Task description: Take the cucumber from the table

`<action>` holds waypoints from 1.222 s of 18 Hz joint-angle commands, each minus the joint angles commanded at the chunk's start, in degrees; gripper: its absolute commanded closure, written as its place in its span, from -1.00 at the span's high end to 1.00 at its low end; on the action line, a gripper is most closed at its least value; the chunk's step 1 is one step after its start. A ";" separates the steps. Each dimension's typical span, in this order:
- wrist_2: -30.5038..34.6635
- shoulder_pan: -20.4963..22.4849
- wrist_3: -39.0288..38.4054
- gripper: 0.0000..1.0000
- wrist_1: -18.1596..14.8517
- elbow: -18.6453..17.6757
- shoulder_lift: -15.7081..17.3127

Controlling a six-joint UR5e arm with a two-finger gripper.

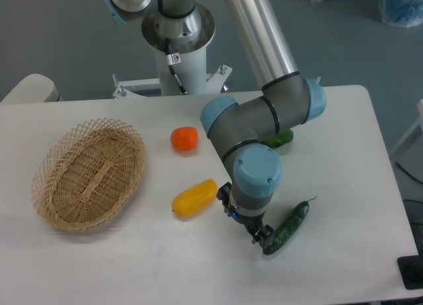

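Green cucumber on table; gripper hovering nearby

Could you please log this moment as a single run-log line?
phase: reaching | gripper: near lower end of cucumber, jaw state unclear | cucumber: lying on table | lifted: no

green vegetable mostly behind arm, gripper jaws unclear

A grey-blue floor stretches behind the white bench under soft, even light, with blue plastic-wrapped bundles lying at the upper right corner.
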 joint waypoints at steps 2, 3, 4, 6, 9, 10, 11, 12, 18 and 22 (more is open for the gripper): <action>0.00 0.00 0.00 1.00 0.09 0.00 0.00; 0.09 0.00 0.00 1.00 0.09 0.09 0.00; 0.09 -0.09 0.00 1.00 0.00 0.09 0.00; 0.17 -0.35 -0.44 1.00 0.00 0.00 -0.09; -0.44 -0.26 -1.23 1.00 1.31 -0.44 0.09; -0.44 -0.26 -2.97 1.00 2.19 -1.57 0.44; -0.35 -0.35 -5.42 1.00 3.50 -2.45 0.87; -0.18 -0.35 -6.67 1.00 4.12 -3.51 1.23; -3.43 -0.44 -6.94 1.00 4.22 -9.13 5.71; -2.55 -1.85 -6.42 1.00 4.57 -10.02 5.63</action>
